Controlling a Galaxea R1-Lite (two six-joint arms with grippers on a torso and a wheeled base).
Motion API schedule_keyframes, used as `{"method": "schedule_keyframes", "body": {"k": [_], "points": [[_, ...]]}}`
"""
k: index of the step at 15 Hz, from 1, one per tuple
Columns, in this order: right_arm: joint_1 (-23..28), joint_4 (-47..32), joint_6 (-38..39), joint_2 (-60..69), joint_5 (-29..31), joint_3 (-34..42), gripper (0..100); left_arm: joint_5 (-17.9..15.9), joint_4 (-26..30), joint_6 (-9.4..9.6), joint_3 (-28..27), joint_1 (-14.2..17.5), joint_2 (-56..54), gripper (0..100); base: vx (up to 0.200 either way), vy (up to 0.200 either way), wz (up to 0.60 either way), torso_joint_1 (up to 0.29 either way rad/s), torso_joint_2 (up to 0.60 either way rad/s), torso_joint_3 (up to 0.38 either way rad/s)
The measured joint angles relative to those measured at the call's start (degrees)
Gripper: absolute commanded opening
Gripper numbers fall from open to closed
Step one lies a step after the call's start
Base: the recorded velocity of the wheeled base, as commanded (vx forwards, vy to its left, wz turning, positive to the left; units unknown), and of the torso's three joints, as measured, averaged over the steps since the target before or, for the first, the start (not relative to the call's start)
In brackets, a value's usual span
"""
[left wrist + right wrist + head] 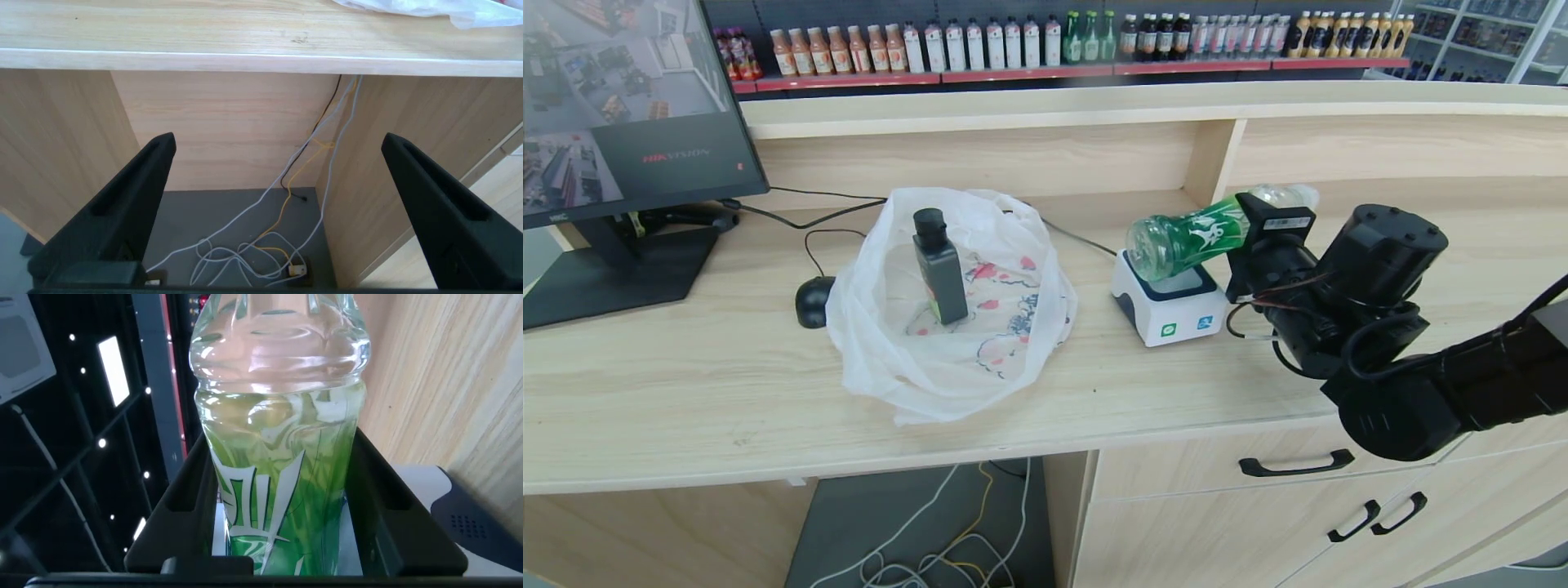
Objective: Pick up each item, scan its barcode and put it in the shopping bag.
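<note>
Trainee: While the left pincer hangs open below the surface, what should the right pincer do?

Technician: Clamped on the green bottle, which lies just over the scanner, it should roll the barcode toward the window, steadily.

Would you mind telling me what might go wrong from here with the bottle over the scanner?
The green bottle lies sideways in the right pincer over the scanner; the smooth plastic might slip and fall on it. The dark bottle stands upright in the shopping bag, so the next bottle could topple it.
</note>
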State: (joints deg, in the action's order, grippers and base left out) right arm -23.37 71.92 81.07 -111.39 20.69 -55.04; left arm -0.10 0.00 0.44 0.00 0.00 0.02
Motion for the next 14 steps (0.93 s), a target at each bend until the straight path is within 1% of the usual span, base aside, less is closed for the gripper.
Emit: {"method": "schedule_keyframes", "body": {"k": [3, 6, 9, 11, 14], "points": [[-0.06, -0.22, -1.26, 1.16, -0.20, -0.57, 0, 0.00, 0.00, 0.00, 0.00, 0.00, 0.00, 100, 0.000, 0.000, 0.00, 0.000, 0.00, 0.000], [-0.11, -0.20, -5.78, 3.28, -0.39, -0.94, 0, 0.00, 0.00, -0.01, 0.00, 0.00, 0.00, 100, 0.000, 0.000, 0.00, 0.000, 0.00, 0.000], [-0.69, -0.98, -12.15, 6.34, -2.06, -1.38, 0, 0.00, 0.00, 0.00, 0.00, 0.00, -0.02, 100, 0.000, 0.000, 0.00, 0.000, 0.00, 0.000], [-1.01, -3.19, -16.42, 8.79, -2.41, -1.43, 0, 0.00, 0.00, 0.00, 0.00, 0.00, 0.00, 100, 0.000, 0.000, 0.00, 0.000, 0.00, 0.000], [-3.86, -3.88, -24.93, 12.17, -2.77, -1.46, 0, 0.00, 0.00, 0.00, 0.00, 0.00, 0.00, 100, 0.000, 0.000, 0.00, 0.000, 0.00, 0.000]]}}
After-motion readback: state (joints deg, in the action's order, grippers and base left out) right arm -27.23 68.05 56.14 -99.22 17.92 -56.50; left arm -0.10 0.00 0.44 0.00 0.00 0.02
